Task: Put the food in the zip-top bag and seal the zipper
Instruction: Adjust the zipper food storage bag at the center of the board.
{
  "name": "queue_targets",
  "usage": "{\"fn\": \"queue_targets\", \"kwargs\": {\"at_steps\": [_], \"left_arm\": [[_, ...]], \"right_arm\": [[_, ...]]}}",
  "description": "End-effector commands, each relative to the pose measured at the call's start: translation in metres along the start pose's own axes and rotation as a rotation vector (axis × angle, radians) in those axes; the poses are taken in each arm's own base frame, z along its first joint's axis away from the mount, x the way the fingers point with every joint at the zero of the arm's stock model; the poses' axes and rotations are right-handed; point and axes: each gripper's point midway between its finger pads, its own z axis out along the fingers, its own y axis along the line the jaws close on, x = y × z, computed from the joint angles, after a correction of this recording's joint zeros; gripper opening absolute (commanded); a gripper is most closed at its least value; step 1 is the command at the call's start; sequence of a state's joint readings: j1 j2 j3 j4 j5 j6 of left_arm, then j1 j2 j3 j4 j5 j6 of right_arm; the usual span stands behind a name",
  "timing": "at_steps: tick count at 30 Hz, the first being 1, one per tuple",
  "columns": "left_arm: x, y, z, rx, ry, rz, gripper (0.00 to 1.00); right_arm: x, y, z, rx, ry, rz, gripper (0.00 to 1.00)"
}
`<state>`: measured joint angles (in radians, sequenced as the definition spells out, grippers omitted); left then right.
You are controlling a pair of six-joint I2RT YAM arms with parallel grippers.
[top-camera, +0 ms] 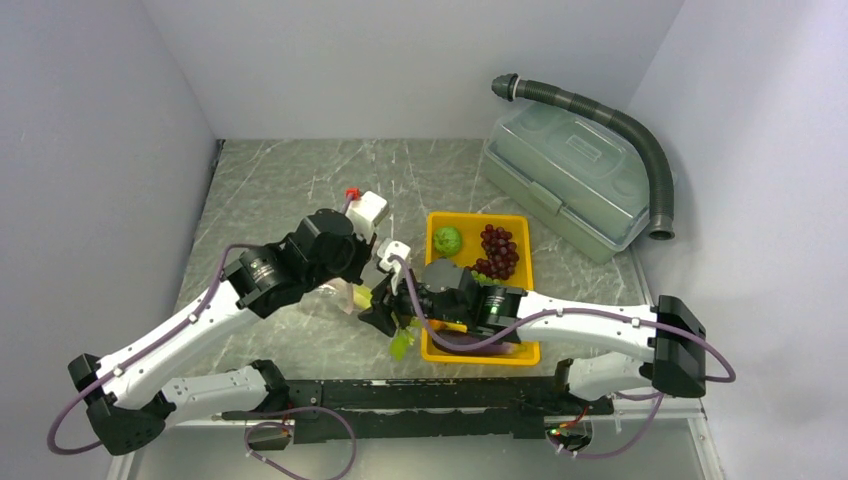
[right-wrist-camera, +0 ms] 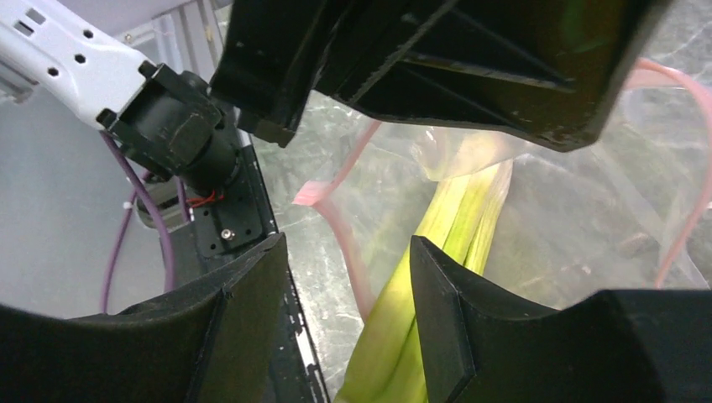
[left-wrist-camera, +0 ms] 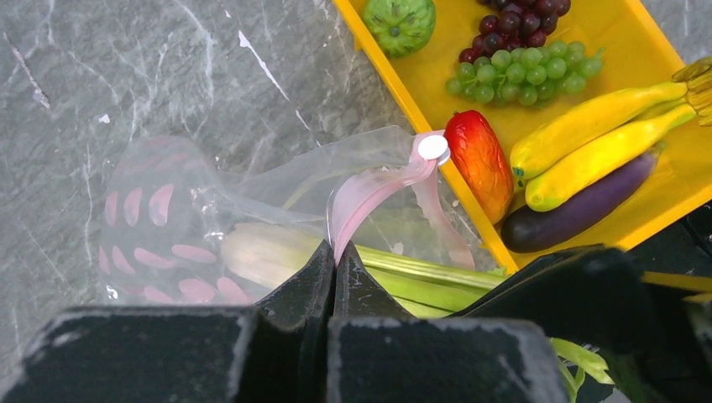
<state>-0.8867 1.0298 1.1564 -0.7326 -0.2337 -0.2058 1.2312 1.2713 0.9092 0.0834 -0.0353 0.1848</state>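
Loading looks like the step in hand, with the long greens going in first.

From above, the left gripper (top-camera: 368, 292) and the right gripper (top-camera: 385, 318) meet nose to nose just off the left side of the yellow tray (top-camera: 520, 352). The leafy stalks (top-camera: 402, 342) trail out behind the right gripper's fingertips.

On the left wrist camera, the left gripper is clenched on the zipper (left-wrist-camera: 369, 189). It pinches the pink strip right at its fingertips and so lifts one lip of the zip-top bag (left-wrist-camera: 193, 210). The pale end of the stalks lies just ahead of those fingertips, already under the clear film, and their green length runs off to the gripper's right. Further to that side, in the tray, wait the red pepper (left-wrist-camera: 479, 159), yellow squash (left-wrist-camera: 588, 134), eggplant (left-wrist-camera: 579, 210) and green grapes (left-wrist-camera: 525, 71).

On the right wrist camera, the right gripper's fingers (right-wrist-camera: 243, 319) stand apart and grip nothing. The stalks run between them, close against one finger with a clear gap to the other. The pink strip curves just ahead of the tips.

To do this well, the left pinch should hold firm and high so the mouth gapes. The right gripper should close on the stalks low down and feed them lengthwise, along their own axis, until the leafy tail passes the pink strip. Any leaf left across that strip would likely spoil the seal. On backing out, the fingers should leave straight, so they do not drag the thin film.
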Motion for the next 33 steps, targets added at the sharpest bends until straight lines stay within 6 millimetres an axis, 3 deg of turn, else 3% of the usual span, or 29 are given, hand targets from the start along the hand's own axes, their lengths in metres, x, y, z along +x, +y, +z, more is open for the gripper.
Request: {"fn": "queue_targets", "kwargs": {"at_steps": [1,11,17,20,23,26,30,33], "left_arm": [[-0.020,-0.003,-0.008,0.011,-0.046,-0.040,0.00],[-0.023,-0.007,-0.010,0.025,-0.036,-0.052,0.00],[-0.023,-0.006,-0.012,0.017,-0.020,-0.055,0.00],[-0.024,-0.006,-0.014,0.017,-0.017,-0.056,0.00],[-0.024,-0.005,-0.015,0.015,-0.012,-0.056,0.00],[-0.023,-0.006,-0.015,0.018,-0.006,-0.057,0.00],[-0.024,-0.006,-0.016,0.018,-0.008,-0.061,0.00],[-0.025,-0.004,-0.018,0.006,-0.007,-0.064,0.00]], "right_arm": [[-0.031,0.009,0.006,-0.013,-0.119,-0.112,0.59],[-0.009,0.009,0.035,0.024,-0.052,-0.189,0.57],[-0.013,0.016,0.040,0.011,-0.056,-0.236,0.39],[-0.015,0.013,0.042,0.036,-0.042,-0.260,0.40],[-0.015,0.008,0.041,0.068,-0.037,-0.284,0.52],[-0.012,0.004,0.044,0.086,-0.029,-0.308,0.57],[-0.008,0.004,0.049,0.079,-0.016,-0.311,0.55],[-0.003,0.009,0.051,0.058,-0.015,-0.305,0.44]]}}
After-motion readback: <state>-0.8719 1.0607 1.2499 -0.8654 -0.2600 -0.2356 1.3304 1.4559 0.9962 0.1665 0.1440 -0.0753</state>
